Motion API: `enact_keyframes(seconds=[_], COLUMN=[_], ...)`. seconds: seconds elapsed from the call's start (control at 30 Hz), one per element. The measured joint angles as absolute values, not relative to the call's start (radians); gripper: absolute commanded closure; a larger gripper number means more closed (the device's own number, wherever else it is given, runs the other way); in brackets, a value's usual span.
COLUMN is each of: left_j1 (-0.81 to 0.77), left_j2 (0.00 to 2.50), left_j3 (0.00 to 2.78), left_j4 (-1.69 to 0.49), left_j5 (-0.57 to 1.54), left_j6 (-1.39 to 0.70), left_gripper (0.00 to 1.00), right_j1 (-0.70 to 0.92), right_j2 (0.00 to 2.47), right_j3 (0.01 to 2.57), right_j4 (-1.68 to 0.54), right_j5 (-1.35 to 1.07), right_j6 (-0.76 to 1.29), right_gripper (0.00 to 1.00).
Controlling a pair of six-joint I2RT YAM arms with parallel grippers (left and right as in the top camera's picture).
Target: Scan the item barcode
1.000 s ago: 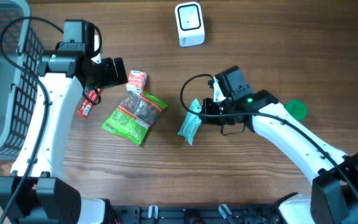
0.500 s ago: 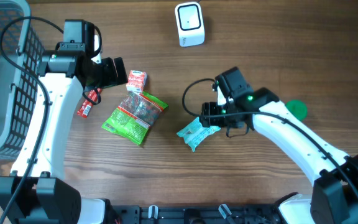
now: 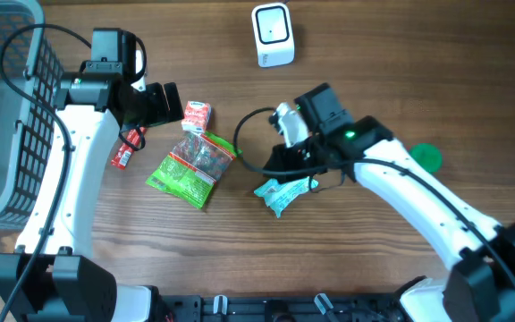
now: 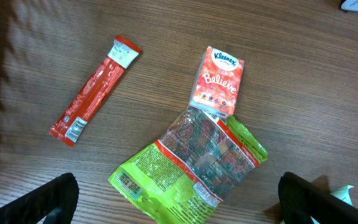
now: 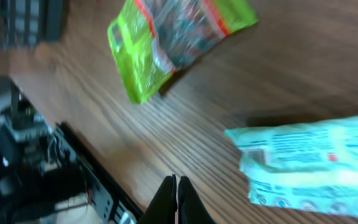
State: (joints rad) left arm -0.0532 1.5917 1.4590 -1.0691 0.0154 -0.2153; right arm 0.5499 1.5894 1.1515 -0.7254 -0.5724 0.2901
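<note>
**Right gripper** (image 5: 176, 190): fingers pressed together, pinching nothing.

**Task item:** the teal wipes packet (image 3: 284, 190) lies flat on the surface (image 3: 374, 259) near the centre and is not held. It sits just on the near side of the right fingers. Its long axis runs roughly left to right, slightly tilted. In the right wrist view the packet lies to the right of the fingertips, apart from them.

**Left gripper** (image 3: 170, 105): fingers spread wide, just left of the tissue pack (image 3: 196, 114) and well apart from the packet. The right arm is nearer.

**Scanner:** the white scanner (image 3: 273, 34) stands toward the far edge.

**Judgement:** the right fingers must open and centre across the packet's short axis before any lift toward the scanner.
</note>
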Motion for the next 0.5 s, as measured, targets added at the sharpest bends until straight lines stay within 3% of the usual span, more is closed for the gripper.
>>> enact_keyframes(seconds=[0.5], left_j1=[-0.053], left_j2=[1.592], left_j3=[1.459], left_j4=[-1.069], left_j5=[0.015], left_j6=[-0.215], left_gripper=[0.0], right_j1=[0.507], right_j2=[1.932], right_j3=[1.083], right_j4=[-0.649], right_j5=[-0.695], right_j6=[0.125], right_gripper=[0.96])
